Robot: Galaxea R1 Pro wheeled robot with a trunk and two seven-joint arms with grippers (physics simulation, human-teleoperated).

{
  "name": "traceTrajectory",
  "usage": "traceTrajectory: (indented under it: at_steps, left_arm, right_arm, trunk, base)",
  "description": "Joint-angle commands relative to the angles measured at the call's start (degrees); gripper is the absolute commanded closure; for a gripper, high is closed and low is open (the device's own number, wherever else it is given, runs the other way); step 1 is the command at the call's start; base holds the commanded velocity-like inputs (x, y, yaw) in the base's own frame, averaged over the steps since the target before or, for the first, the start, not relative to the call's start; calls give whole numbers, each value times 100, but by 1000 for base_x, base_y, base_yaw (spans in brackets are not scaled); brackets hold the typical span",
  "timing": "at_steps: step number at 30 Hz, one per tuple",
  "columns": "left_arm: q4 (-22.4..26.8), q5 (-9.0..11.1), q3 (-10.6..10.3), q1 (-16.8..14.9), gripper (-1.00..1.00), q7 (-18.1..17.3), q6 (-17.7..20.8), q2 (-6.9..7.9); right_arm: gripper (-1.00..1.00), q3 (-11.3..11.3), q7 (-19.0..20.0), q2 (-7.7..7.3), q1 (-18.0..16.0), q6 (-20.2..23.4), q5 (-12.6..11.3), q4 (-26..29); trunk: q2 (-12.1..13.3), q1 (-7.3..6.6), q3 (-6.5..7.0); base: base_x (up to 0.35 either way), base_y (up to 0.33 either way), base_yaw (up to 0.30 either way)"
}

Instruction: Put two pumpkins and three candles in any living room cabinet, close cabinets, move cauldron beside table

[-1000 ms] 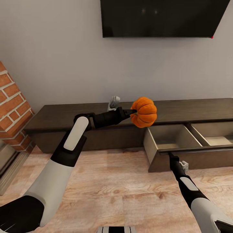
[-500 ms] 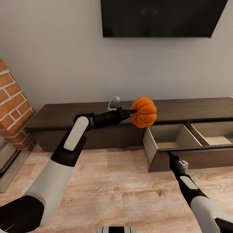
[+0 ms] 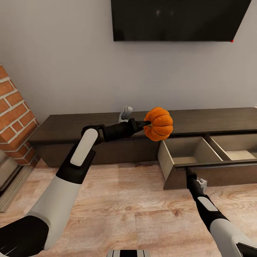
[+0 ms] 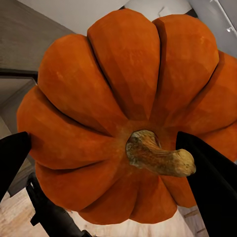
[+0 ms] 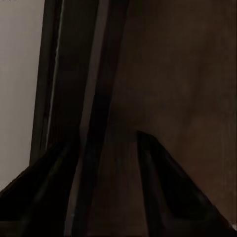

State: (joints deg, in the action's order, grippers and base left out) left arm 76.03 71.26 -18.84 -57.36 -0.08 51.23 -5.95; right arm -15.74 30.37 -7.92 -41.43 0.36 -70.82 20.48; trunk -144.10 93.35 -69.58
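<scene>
While my left gripper is clamped on the pumpkin, with one black finger on each side of the stem, I hold it up in the air in front of the cabinet. The pumpkin hangs just over the left end of the open drawer, above its left wall. In my left wrist view the pumpkin is big and close, and its brown stem points toward the camera.

The drawer is pulled out over the wood floor. It has two tan boxes inside with a wall between them. The part of them I can see has nothing in it.

My right gripper sits low at the dark front board of the drawer, right up against its top edge. In my right wrist view the fingers look apart, with the dark wood between them, but I cannot tell if they are holding it.

A black TV hangs on the grey wall above. The brick fireplace stands to the left, well away from the pumpkin.
</scene>
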Motion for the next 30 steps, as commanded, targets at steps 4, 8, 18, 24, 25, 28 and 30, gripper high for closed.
traceTrajectory:
  at_steps: [4,8,18,24,25,28,30]
  left_arm:
    - [-1,11,4,-4,100,-1,19,-2]
    - [-8,11,4,-4,100,-1,19,-2]
    - [-17,-86,1,-4,100,-8,19,-2]
    - [-21,-119,3,-4,100,-10,19,5]
    - [-22,-119,3,-4,100,-10,19,5]
    - [-25,-126,4,-4,100,-10,19,6]
    - [-26,-136,4,-4,100,-10,19,8]
  right_arm:
    - [-100,39,-17,-4,4,-2,-26,-418]
    - [-100,53,-45,-11,4,36,-28,-421]
    - [-100,56,-59,-16,4,63,-25,-422]
    - [-100,303,-522,-65,4,96,264,-415]
    - [-100,336,-549,-63,4,103,309,-414]
    - [-100,447,-671,-55,4,124,455,-413]
    - [-100,504,-823,-48,4,131,507,-413]
  trunk:
    - [-1,0,-5]
    - [-1,0,-5]
    - [-1,0,-5]
    - [-1,0,-5]
    - [-1,0,-5]
    - [-1,0,-5]
    - [-1,0,-5]
  base:
    - [0,0,0]
    - [0,0,0]
    - [-95,0,0]
    - [-156,0,0]
    - [-28,0,0]
    - [-22,0,0]
    - [-131,0,0]
